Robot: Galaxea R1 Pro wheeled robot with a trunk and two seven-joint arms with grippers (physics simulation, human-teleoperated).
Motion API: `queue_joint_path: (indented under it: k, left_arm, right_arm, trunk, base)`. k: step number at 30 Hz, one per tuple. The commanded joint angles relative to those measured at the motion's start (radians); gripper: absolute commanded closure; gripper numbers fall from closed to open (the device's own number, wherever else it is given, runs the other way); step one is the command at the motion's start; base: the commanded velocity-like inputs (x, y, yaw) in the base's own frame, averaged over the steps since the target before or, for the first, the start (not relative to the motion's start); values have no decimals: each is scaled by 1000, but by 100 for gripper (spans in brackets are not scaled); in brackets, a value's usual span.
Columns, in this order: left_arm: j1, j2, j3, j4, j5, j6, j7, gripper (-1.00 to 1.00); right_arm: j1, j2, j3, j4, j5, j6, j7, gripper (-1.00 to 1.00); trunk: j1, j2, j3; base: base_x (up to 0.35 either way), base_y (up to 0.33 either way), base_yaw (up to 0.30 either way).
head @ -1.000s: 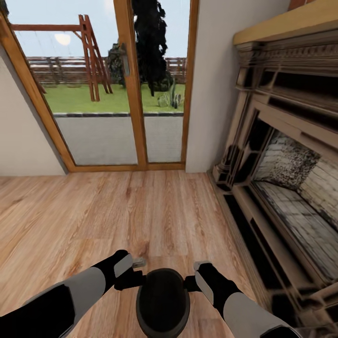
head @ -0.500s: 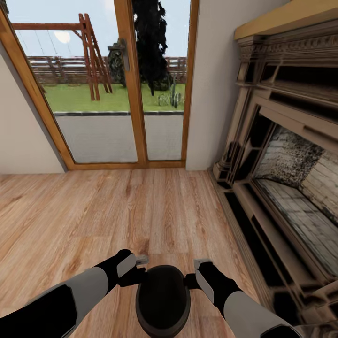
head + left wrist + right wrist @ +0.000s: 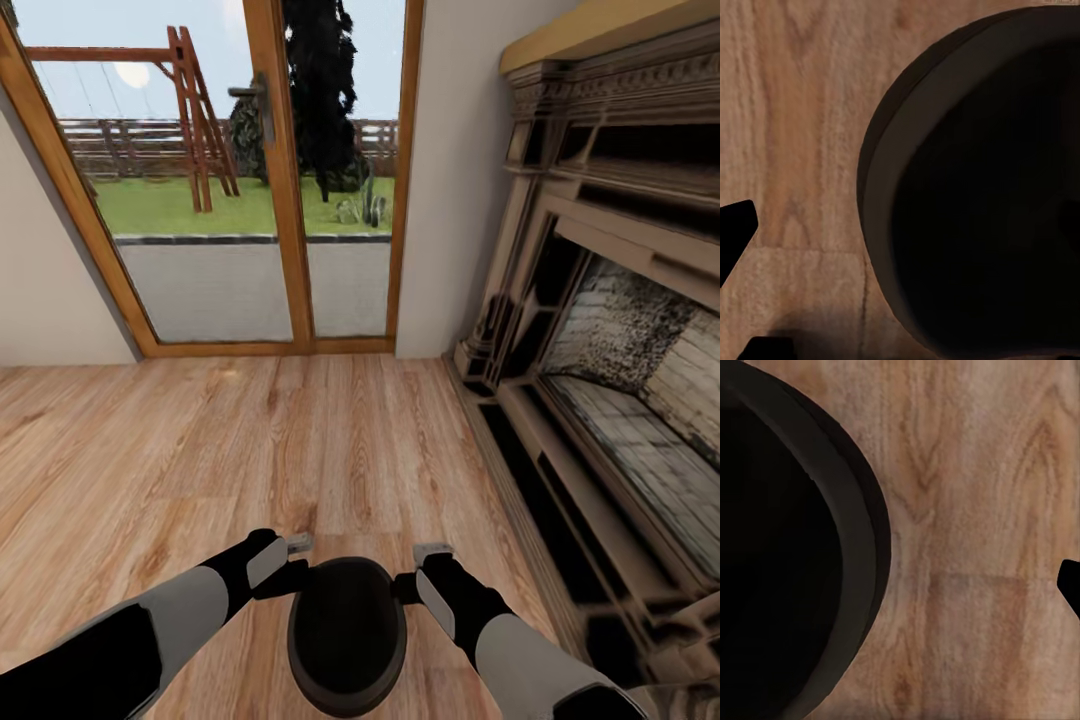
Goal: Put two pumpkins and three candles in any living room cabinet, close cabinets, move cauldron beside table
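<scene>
While the cauldron [image 3: 346,635] hangs above the wood floor [image 3: 200,450] between the left gripper [image 3: 290,572] and right gripper [image 3: 408,582], both pressed to its rim though their opening is unclear, the table isn't reached; fireplace [image 3: 610,340] and patio doors [image 3: 270,180] lie ahead.

Cauldron [image 3: 347,636] is sitting between the left gripper [image 3: 291,572] and right gripper [image 3: 412,580], over the floor [image 3: 200,470]. Patio doors [image 3: 250,180] are standing ahead at the floor's far edge; fireplace [image 3: 620,340] is running along its right edge.
</scene>
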Motion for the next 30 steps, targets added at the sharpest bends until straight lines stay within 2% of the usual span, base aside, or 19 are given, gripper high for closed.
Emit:
queue_joint_path:
  k: [1, 5, 15, 30]
  left_arm:
    - [0, 1, 0, 0, 0, -1, 0, -100]
    - [-2, 10, 0, 2, 1, -2, 0, -100]
    - [-2, 10, 1, 2, 0, -4, -1, -100]
    - [-2, 15, 1, 2, -1, -4, -1, -100]
  right_arm:
    - [-2, 0, 0, 1, 0, 0, 0, -100]
    - [-8, 1, 2, 7, 0, 0, 0, -100]
    - [-9, 3, 34, 7, -1, -2, 0, -100]
    - [-9, 3, 38, 6, -1, -2, 6, -100]
  trunk:
    - [4, -7, -3]
    - [19, -35, -16]
    - [58, -105, -47]
    - [115, -210, -94]
  base:
    - [0, 0, 0]
    - [0, 0, 0]
    - [0, 0, 0]
    - [0, 0, 0]
